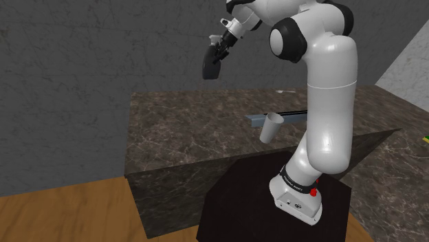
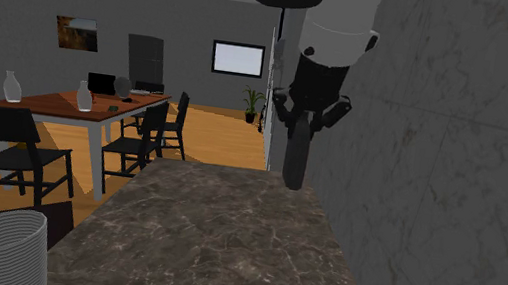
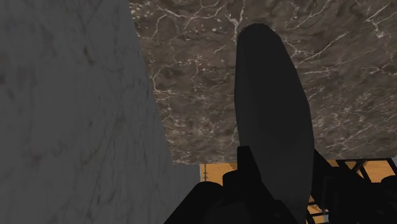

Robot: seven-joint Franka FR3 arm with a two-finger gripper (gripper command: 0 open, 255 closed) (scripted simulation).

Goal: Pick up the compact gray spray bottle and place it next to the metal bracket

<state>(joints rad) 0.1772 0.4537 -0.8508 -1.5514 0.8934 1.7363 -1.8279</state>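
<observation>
- The gripper [image 1: 220,49] is clamped on the spray bottle [image 1: 212,65]. The fingers press against the bottle body from both sides.
- The spray bottle is a compact, dark grey body, close to black. It hangs below the fingers, clear of the counter [image 1: 185,130] and touching nothing else.
- In the shoulder view, the bottle is high in front of the grey wall [image 1: 82,69], above the back part of the counter.
- In the second exterior view, the bottle [image 2: 297,157] hangs from the gripper [image 2: 308,113] over the far end of the counter [image 2: 209,241], near the wall [image 2: 460,174] on that view's right.
- In the wrist view, the bottle [image 3: 270,108] extends away from the hand. The veined stone counter [image 3: 191,76] lies under it and the wall [image 3: 63,114] runs alongside.
- The bracket [image 1: 256,119] is a long grey-blue bar lying on the counter near the arm [image 1: 330,103]. It is well apart from the bottle.
- A white cup [image 1: 269,129] overlaps the bracket in the shoulder view. Contact between the two cannot be confirmed.
- The same ribbed cup [image 2: 1,249] is at the second exterior view's lower left.
- The black stand [image 1: 240,206] is against the counter front, on a wood floor.
- A dining table [image 2: 76,103] with dark chairs [image 2: 9,150] is in the room beyond.
</observation>
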